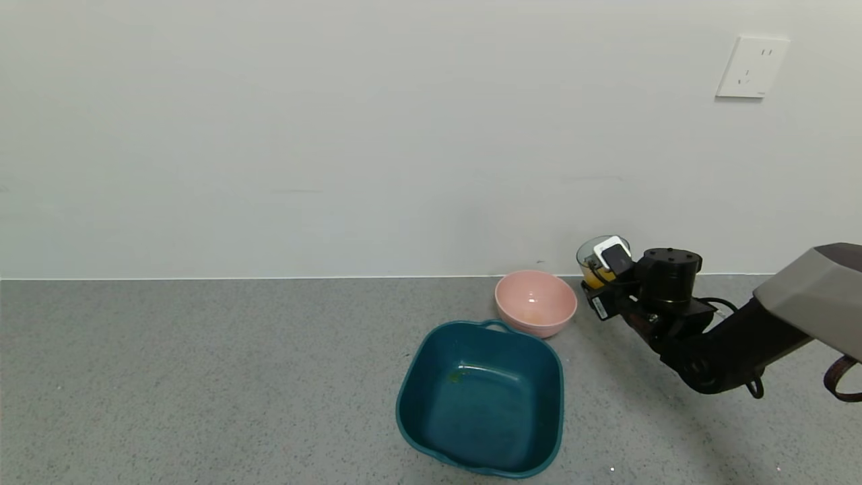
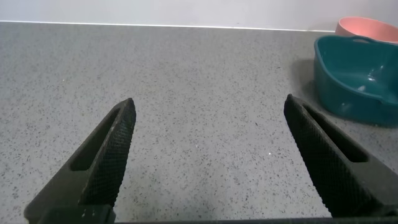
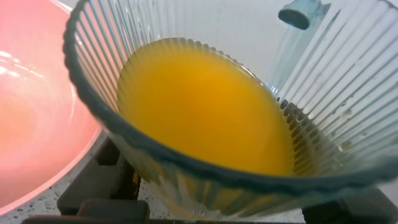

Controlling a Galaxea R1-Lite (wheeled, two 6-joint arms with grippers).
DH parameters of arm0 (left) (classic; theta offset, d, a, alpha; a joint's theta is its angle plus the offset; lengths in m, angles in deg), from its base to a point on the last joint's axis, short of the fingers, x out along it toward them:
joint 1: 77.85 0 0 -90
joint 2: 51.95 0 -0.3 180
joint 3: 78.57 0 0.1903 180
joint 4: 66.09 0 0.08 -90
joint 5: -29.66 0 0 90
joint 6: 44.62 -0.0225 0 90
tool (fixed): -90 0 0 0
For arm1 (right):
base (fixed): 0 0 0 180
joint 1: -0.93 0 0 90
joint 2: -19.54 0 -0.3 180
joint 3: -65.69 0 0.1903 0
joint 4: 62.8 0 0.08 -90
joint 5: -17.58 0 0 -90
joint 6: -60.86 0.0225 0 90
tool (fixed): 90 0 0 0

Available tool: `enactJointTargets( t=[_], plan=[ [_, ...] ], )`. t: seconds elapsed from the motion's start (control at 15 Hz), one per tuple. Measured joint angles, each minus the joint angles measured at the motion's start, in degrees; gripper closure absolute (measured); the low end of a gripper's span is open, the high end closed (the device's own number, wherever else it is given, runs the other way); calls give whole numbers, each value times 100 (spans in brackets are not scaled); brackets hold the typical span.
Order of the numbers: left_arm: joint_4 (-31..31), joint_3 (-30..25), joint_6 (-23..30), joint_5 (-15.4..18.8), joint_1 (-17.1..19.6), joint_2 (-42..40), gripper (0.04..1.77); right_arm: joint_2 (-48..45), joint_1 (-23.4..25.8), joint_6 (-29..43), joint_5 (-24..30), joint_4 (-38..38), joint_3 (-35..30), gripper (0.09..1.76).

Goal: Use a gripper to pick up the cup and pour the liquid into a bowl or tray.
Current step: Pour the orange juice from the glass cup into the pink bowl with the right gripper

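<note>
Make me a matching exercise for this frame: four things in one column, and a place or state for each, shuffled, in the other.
Things:
1. cup
2. pink bowl
3. teal tub
4. left claw

Places or states:
A. open over bare counter, holding nothing
B. on the counter, nearest the robot, only a faint smear on its floor
C. held in the right claw, with orange liquid inside
D. on the counter between the tub and the wall, no liquid in it yet

Pairs: 1-C, 2-D, 3-B, 4-A
</note>
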State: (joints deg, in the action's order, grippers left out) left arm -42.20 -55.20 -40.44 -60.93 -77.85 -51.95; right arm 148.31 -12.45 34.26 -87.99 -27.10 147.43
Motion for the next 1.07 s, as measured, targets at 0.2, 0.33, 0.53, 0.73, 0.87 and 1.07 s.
enactJointTargets(
  t=[0.2, 0.33, 0.53, 0.73, 0.87, 1.07],
  plan=[
    [-1, 0, 0, 0, 0, 0, 9, 9, -12, -149, -2, -63, 91, 48],
    [0, 0, 0, 0, 0, 0, 9, 12, -4, -234, 0, -207, 174, 48],
    [0, 0, 0, 0, 2, 0, 9, 15, 22, -347, 6, -413, 323, 48],
    [0, 0, 0, 0, 2, 0, 9, 54, -9, -438, 11, -452, 489, 48],
    [0, 0, 0, 2, 0, 0, 9, 119, -15, -527, 11, -422, 618, 48],
    [0, 0, 0, 2, 2, 0, 9, 199, -34, -675, 11, -433, 725, 48]
  ],
)
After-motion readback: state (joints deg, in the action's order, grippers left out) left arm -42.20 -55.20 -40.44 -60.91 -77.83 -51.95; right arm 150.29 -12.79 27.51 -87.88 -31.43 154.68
